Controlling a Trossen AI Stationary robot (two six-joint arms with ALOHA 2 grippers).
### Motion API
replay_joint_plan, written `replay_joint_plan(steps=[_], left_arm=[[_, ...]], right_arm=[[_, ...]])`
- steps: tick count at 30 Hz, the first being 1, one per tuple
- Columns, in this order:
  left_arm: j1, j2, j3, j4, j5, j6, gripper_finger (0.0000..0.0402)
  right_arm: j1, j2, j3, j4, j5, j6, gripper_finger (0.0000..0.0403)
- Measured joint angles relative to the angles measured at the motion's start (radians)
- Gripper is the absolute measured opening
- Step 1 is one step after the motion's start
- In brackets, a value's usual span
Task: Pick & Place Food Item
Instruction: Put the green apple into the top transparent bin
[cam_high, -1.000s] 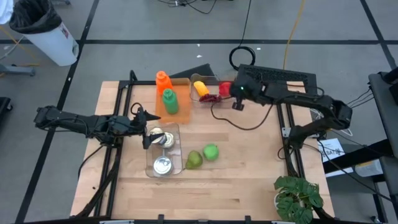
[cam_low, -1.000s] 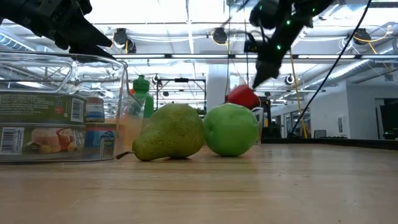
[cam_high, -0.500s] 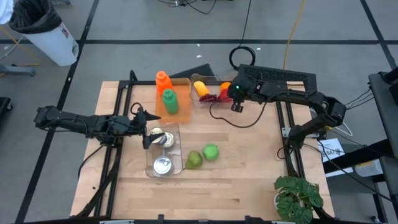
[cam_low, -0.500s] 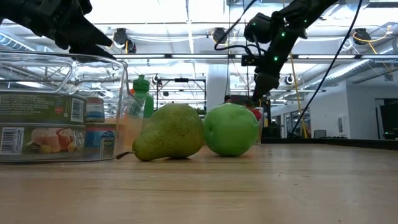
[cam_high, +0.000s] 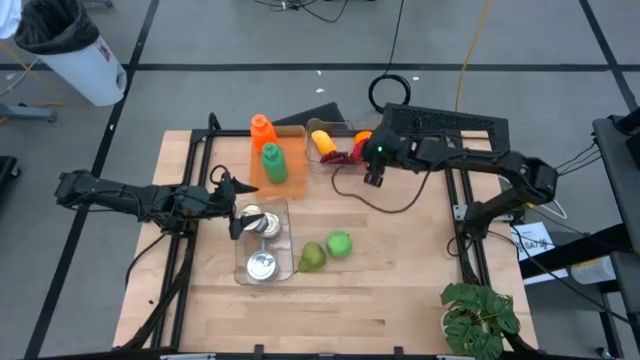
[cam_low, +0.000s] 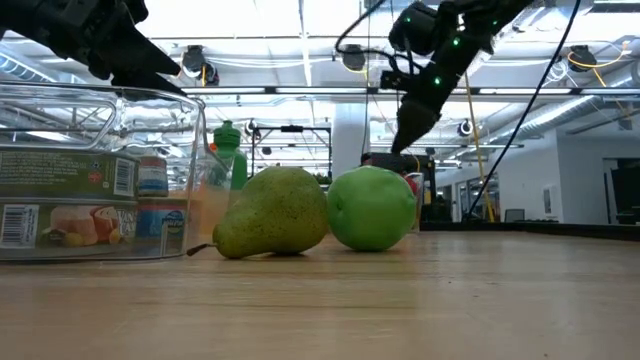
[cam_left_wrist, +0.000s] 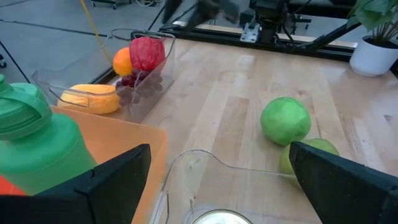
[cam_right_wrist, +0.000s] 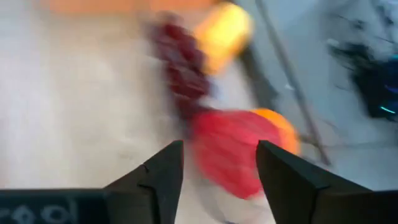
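The red food item lies in a clear tray at the table's far side, beside an orange, dark grapes and a yellow item. My right gripper is open and hovers just over the red item, touching nothing; the high view shows the right gripper at the tray's near-right edge. My left gripper is open and waits above a clear container of cans. A green apple and a pear rest on the table.
An orange tray holds a green bottle and an orange bottle left of the clear tray. A cable loops over the wood below the right arm. A potted plant stands at the near-right corner. Bare wood shows near the front edge.
My right gripper carried the red item down into the clear tray, let go of it and drifted slightly toward the table's left. The red item stays in the tray beside the orange.
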Motion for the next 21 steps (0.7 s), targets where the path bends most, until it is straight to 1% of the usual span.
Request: replay_joint_plan(steps=[6, 11, 14, 17, 19, 21], left_arm=[[0.000, 0.000, 0.000, -0.001, 0.000, -0.001, 0.0397], [0.000, 0.000, 0.000, 0.000, 0.000, -0.001, 0.0397], [0.000, 0.000, 0.000, 0.001, 0.000, -0.002, 0.0397], [0.000, 0.000, 0.000, 0.007, 0.000, -0.007, 0.0397], [0.000, 0.000, 0.000, 0.011, 0.000, -0.009, 0.0397], [0.000, 0.000, 0.000, 0.014, 0.000, -0.009, 0.0397]], right_arm=[[0.129, 0.000, 0.000, 0.032, -0.209, 0.101, 0.0226], [0.264, 0.000, 0.000, 0.102, -0.346, 0.205, 0.0278], [0.357, 0.032, 0.000, 0.158, -0.341, 0.237, 0.0315], [0.438, 0.090, -0.003, 0.168, -0.297, 0.238, 0.0348], [0.477, 0.138, -0.001, 0.194, -0.271, 0.238, 0.0364], [0.503, 0.189, 0.001, 0.201, -0.268, 0.234, 0.0373]])
